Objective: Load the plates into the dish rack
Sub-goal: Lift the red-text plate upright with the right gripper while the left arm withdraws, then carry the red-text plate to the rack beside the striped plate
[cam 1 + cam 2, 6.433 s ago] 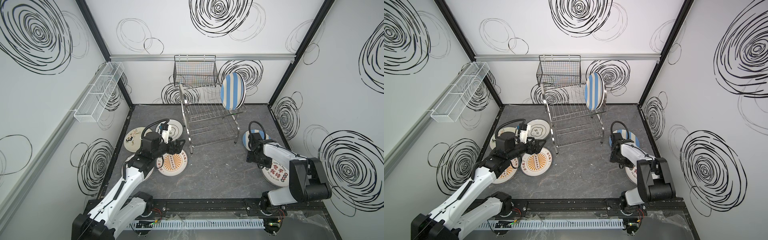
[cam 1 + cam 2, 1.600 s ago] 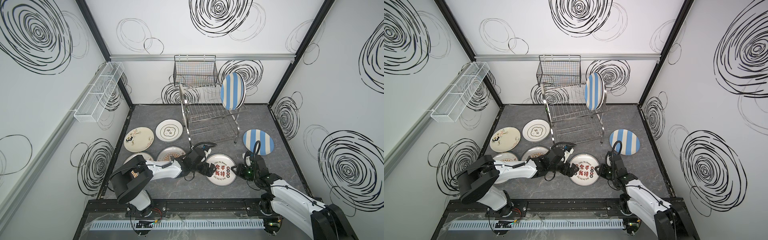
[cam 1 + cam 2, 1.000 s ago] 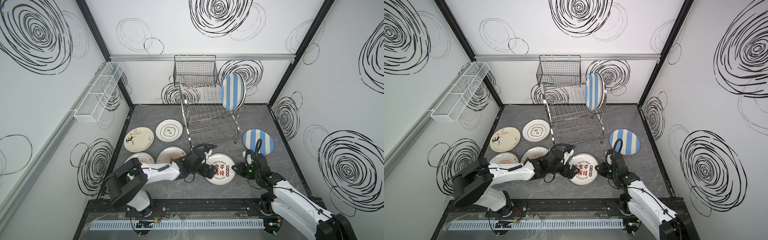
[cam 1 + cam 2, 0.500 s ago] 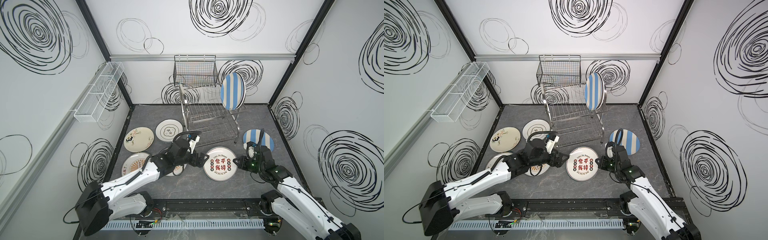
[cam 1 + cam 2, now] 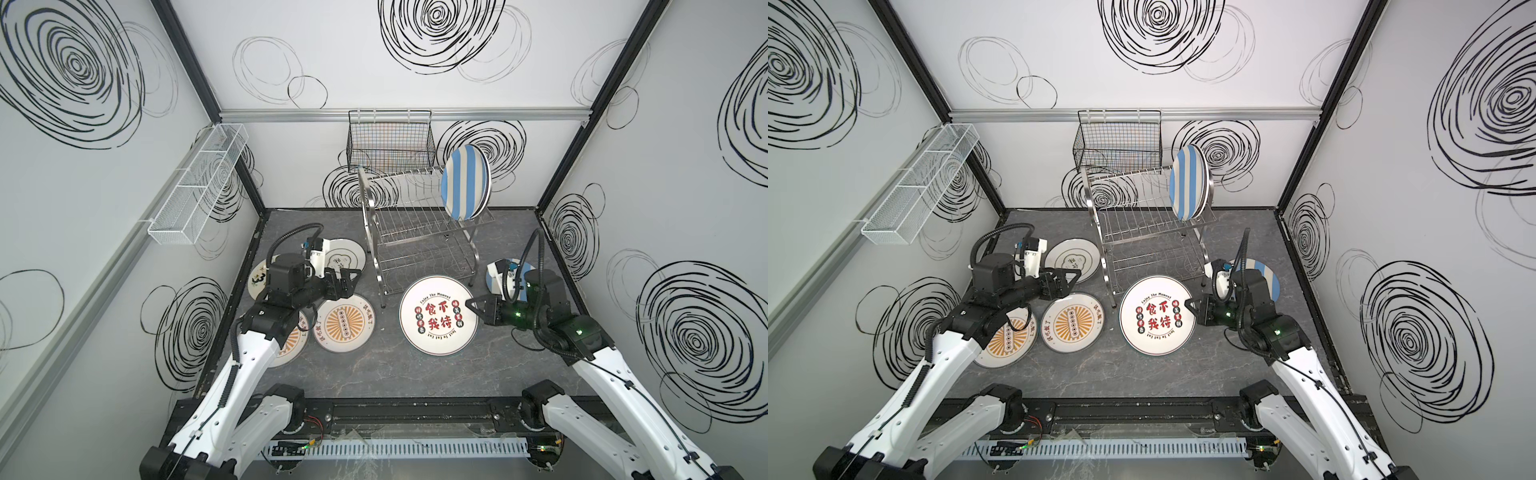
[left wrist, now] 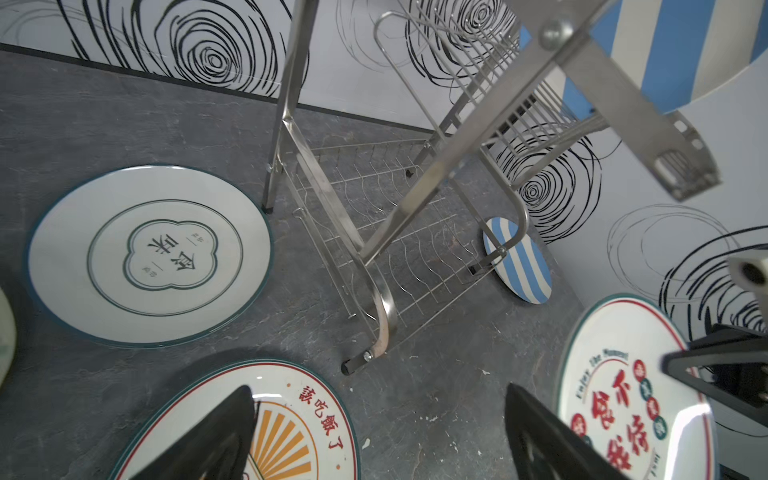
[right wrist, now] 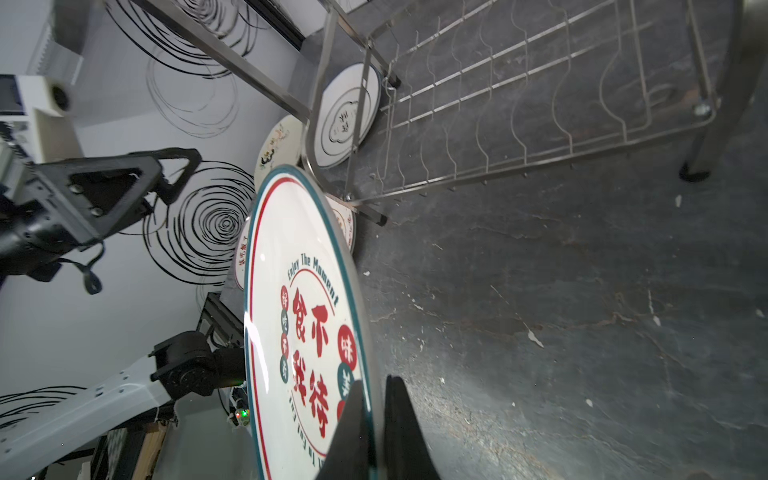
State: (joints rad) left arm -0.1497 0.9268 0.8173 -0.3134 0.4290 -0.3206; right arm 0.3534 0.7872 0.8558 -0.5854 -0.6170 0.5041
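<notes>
Plate with the red characters [image 5: 438, 316] is pinched at its rim by the right pincer [image 5: 469, 303], hanging just in front of the dish rack [image 5: 419, 224]. I'd stand it upright, then ease it between two slot wires [image 5: 415, 199]. Left pincer [image 5: 352, 282] gapes wide, empty.

An upright plate [image 5: 465, 185] stands at the right end of the dish rack [image 5: 415, 232], upper tier. 4 floor plates [image 5: 345, 328] lie left of the rack, a right plate [image 6: 528, 274] beside it.
</notes>
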